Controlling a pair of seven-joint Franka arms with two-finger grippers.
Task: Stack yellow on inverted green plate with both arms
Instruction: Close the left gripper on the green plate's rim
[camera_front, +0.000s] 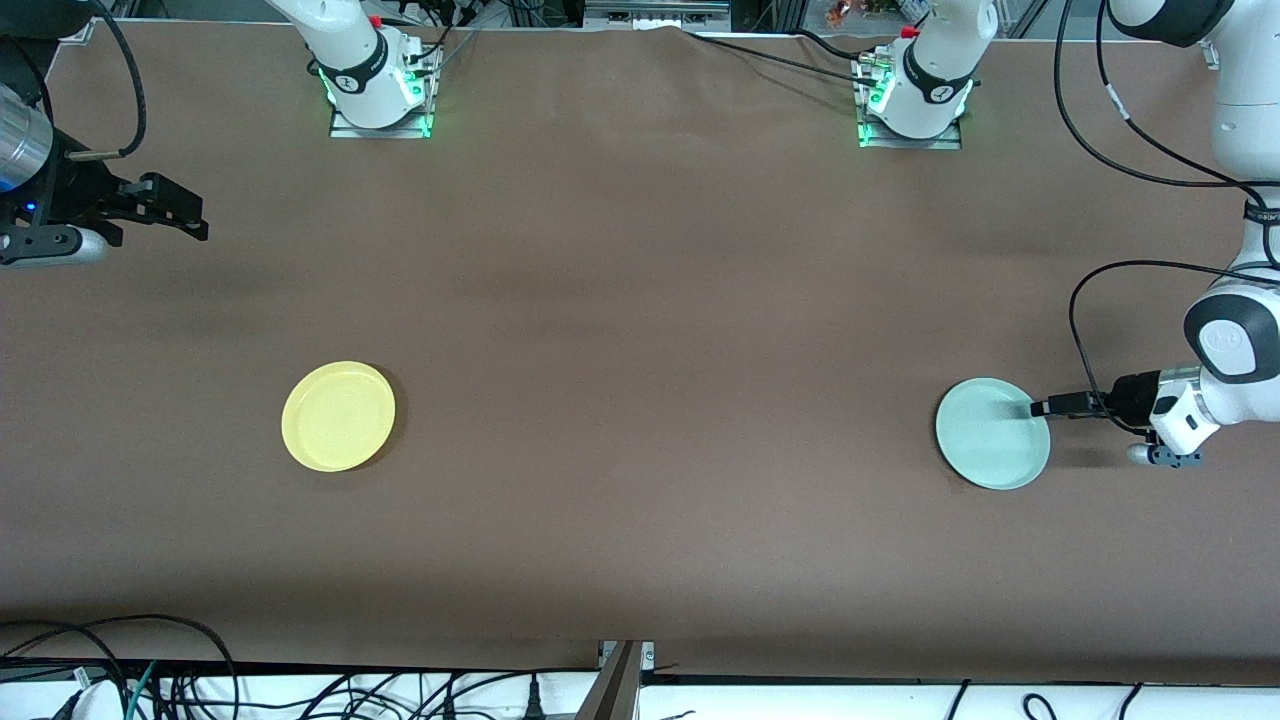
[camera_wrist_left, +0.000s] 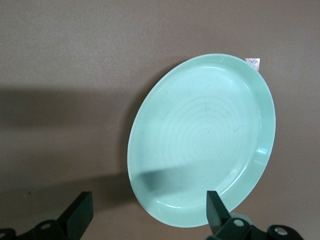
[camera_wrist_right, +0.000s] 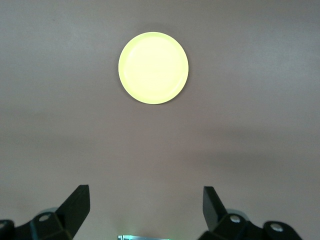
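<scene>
brown counter (camera_front: 640, 330) bare between plates, green plate (camera_front: 992, 433) upright near left arm's end, left gripper (camera_front: 1040, 408) fingers apart at its rim, yellow plate (camera_front: 338, 416) near right arm's end, right gripper (camera_front: 185, 215) fingers apart, raised over counter edge

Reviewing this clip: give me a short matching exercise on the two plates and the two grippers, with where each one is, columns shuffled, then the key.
Things
1. yellow plate
2. green plate
3. left gripper
4. right gripper

Places or states
A. open, low at the green plate's rim, one finger over the plate
B. rim up on the table toward the left arm's end
C. open, raised over bare table, away from both plates
D. rim up on the table toward the right arm's end

Pairs: 1-D, 2-B, 3-A, 4-C
</scene>
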